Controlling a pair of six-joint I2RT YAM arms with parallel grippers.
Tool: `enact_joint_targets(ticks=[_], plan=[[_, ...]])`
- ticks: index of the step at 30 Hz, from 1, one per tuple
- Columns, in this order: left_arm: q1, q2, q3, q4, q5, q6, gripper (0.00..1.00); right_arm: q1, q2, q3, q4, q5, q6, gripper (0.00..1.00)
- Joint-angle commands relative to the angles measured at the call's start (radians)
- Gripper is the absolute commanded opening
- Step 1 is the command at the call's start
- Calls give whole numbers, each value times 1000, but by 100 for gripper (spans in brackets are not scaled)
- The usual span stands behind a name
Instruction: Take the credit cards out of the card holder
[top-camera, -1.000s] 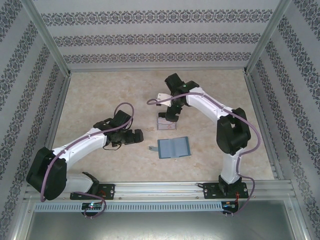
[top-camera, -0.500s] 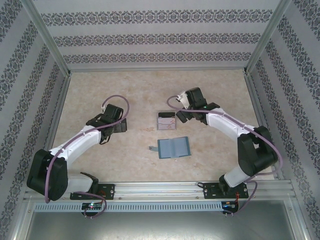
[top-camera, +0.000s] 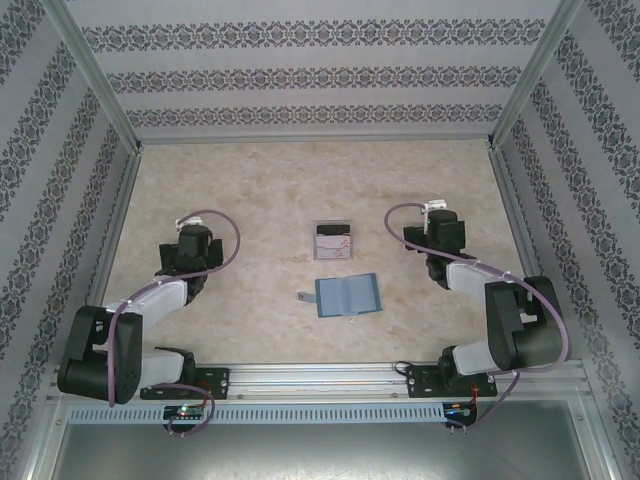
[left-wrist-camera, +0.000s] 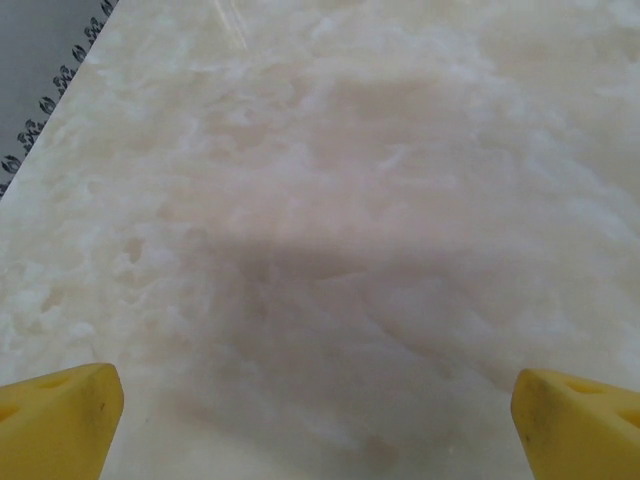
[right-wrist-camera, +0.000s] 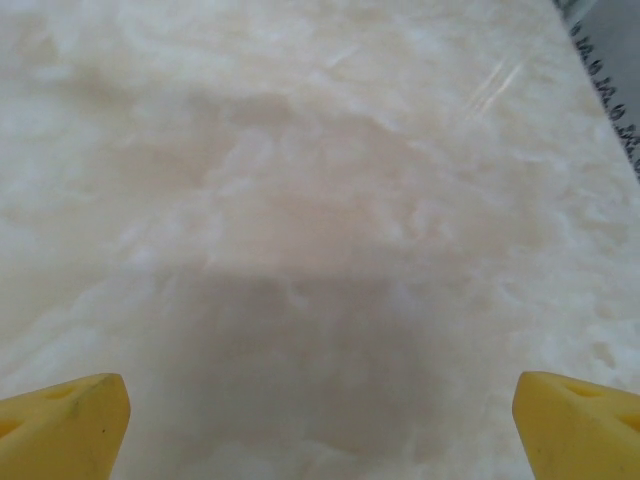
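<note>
The card holder (top-camera: 347, 296) lies open and flat near the table's middle, blue-grey slotted inside up, its strap tab (top-camera: 304, 297) sticking out to the left. Just behind it, the credit cards (top-camera: 333, 241) lie in a clear plastic box, showing dark and pinkish-white faces. My left gripper (top-camera: 186, 240) is folded back far to the left of both. My right gripper (top-camera: 441, 230) is off to their right. In the left wrist view the gripper (left-wrist-camera: 316, 400) is open over bare table, and so is the gripper (right-wrist-camera: 320, 405) in the right wrist view. Nothing sits between the yellow fingertips (left-wrist-camera: 62, 412) (right-wrist-camera: 578, 418).
The clear plastic box (top-camera: 318, 256) stands about a hand's width behind the card holder. Patterned walls and metal frame posts (top-camera: 128, 190) enclose the marble-look table (top-camera: 260, 190) on three sides. A metal rail (top-camera: 320, 378) with the arm bases runs along the near edge.
Both arms have drawn back from the middle: the right gripper moved away from the box to the right, the left one to the left. Both stayed open. The card holder and the box have not moved.
</note>
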Motion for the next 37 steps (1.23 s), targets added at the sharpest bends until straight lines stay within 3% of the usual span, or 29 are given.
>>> enact_joint_targets(ticks=[1, 6, 8, 14, 16, 18, 20, 25, 37], plan=[[49, 32, -27, 317, 124, 37, 100, -53, 6, -54, 288, -97, 97, 98], [95, 144, -9, 480, 231, 38, 100, -67, 70, -124, 474, -88, 118, 98], [109, 195, -6, 541, 253, 45, 100, -65, 74, -126, 478, -94, 112, 98], [124, 240, 48, 475, 325, 52, 100, -61, 79, -132, 493, -95, 107, 98], [122, 256, 37, 509, 375, 74, 100, -60, 79, -133, 495, -96, 107, 98], [120, 294, -19, 644, 397, 82, 100, -61, 78, -134, 496, -96, 106, 98], [120, 322, -73, 790, 360, 71, 100, -61, 78, -134, 495, -95, 106, 98], [78, 310, -44, 710, 240, 85, 100, -61, 79, -133, 495, -96, 106, 98], [77, 312, -63, 752, 254, 94, 100, -59, 78, -128, 487, -182, 71, 98]])
